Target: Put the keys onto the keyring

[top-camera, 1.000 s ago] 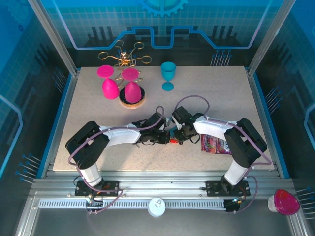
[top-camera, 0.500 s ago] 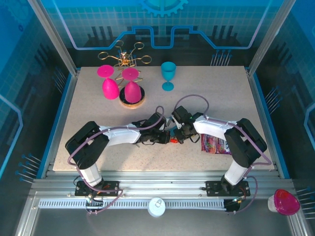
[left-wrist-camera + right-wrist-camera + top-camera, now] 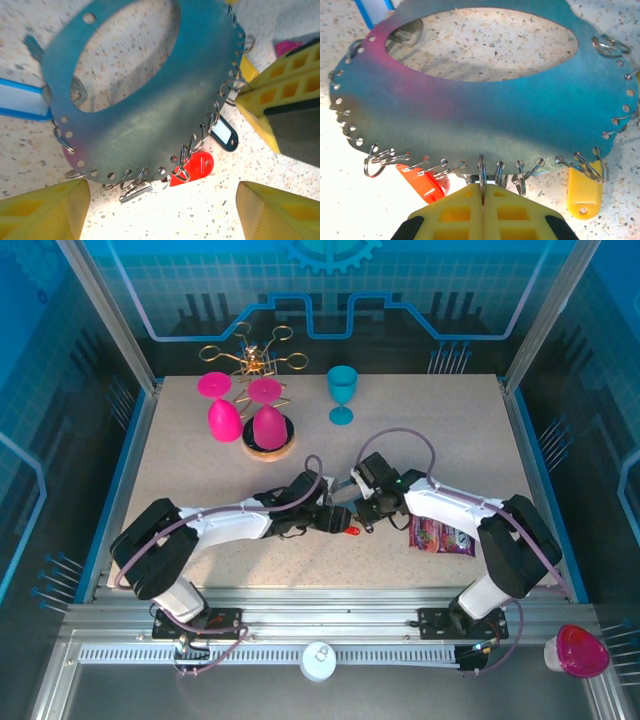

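The keyring is a thin teal plate-like loop fringed with small silvery split rings, held just above the table. My right gripper is shut on one split ring at the keyring's near edge. A red-tagged key, a black tag and a bare metal key hang from the fringe. A blue tag lies under its left side, and a yellow tag lies beside it. My left gripper is open, its fingers wide apart short of the keyring. Both grippers meet at mid-table.
Two pink goblets and a gold wire rack on a wooden base stand at the back left. A teal goblet stands behind the grippers. A purple snack packet lies under the right arm.
Both arms have dropped their elbows outward and stretched in toward the centre. The grippers stay at the keyring, which has shifted slightly; the red tag now shows clear of the left gripper.
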